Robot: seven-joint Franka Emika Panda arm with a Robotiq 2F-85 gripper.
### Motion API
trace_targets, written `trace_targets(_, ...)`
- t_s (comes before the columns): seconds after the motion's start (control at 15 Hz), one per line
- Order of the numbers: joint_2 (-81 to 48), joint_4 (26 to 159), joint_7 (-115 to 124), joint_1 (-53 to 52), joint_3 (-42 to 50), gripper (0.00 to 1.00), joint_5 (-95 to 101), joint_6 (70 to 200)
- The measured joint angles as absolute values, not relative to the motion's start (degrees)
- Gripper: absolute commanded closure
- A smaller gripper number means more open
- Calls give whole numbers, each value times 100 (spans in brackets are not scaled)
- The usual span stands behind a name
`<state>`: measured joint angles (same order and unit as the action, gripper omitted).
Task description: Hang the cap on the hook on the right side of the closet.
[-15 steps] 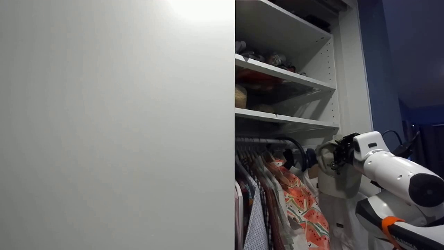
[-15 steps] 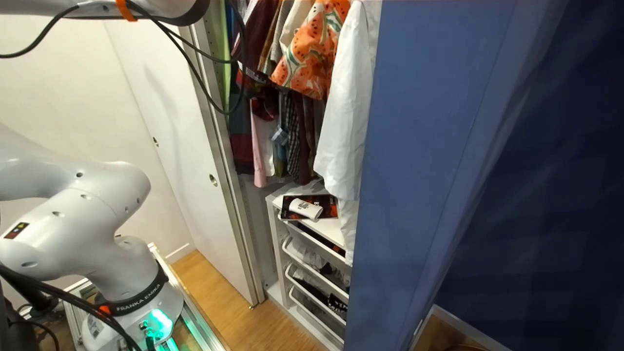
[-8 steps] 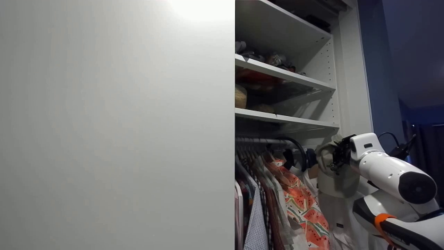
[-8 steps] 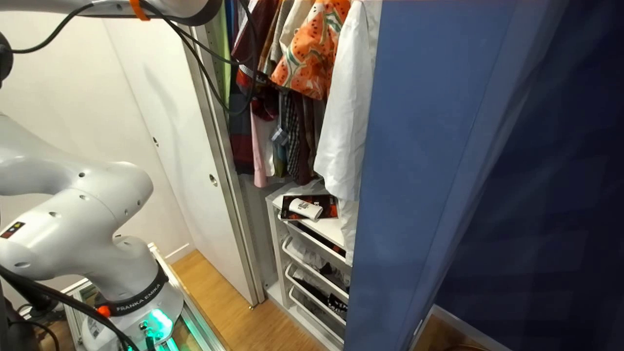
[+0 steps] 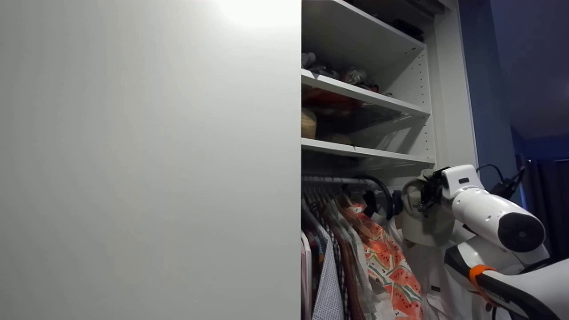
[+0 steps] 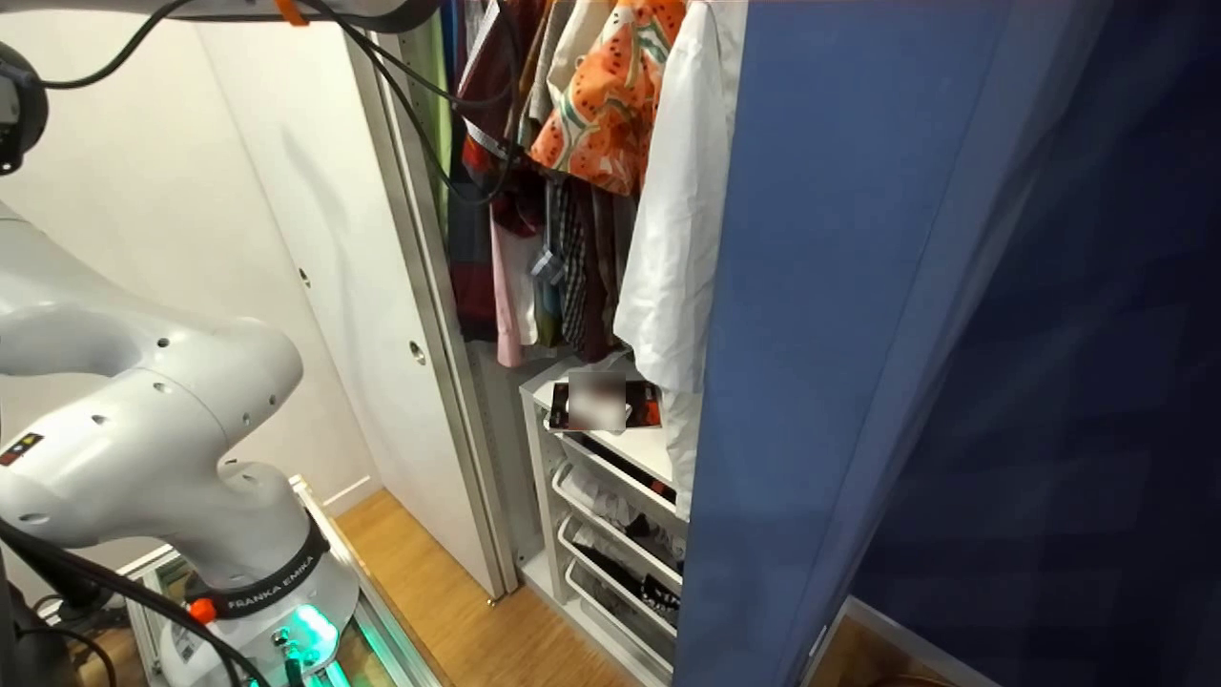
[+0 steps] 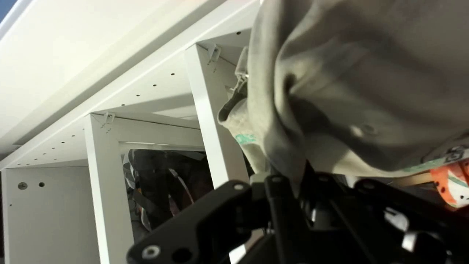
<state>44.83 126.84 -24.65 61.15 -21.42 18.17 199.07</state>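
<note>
A beige cap [image 5: 429,233] hangs from my gripper [image 5: 429,191] in an exterior view, brim down, in front of the right part of the closet [image 5: 453,98]. In the wrist view the cap [image 7: 384,95] fills the upper right. There my gripper [image 7: 287,176] is shut on a fold of the cap's cloth. The fold runs down between the fingers, and the fingertips are partly hidden by it. I cannot make out the hook in any view; the cap and arm cover part of the closet's right side. The gripper and cap are out of view in the remaining exterior view.
Hanging clothes, with a watermelon-print shirt [image 5: 386,253], are left of the cap. A white shelf [image 5: 378,153] is above. A black curved object [image 5: 384,189] is near the rail. In an exterior view, a white drawer unit [image 6: 544,448] stands below the clothes [image 6: 601,105] and cables loop nearby.
The arm, gripper and cap have moved left and slightly up in an exterior view, toward the hanging clothes. The cap stays in the gripper throughout.
</note>
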Motion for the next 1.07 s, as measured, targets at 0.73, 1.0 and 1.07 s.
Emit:
trace_targets(0.73, 4491, 12633, -2459, 6308, -2170, 97, 1821, 19702)
trace_targets(1.0, 4576, 12838, -2467, 6224, -2170, 97, 1865, 19702)
trace_targets(1.07, 4615, 12910, -2475, 6188, -2169, 97, 1879, 19702)
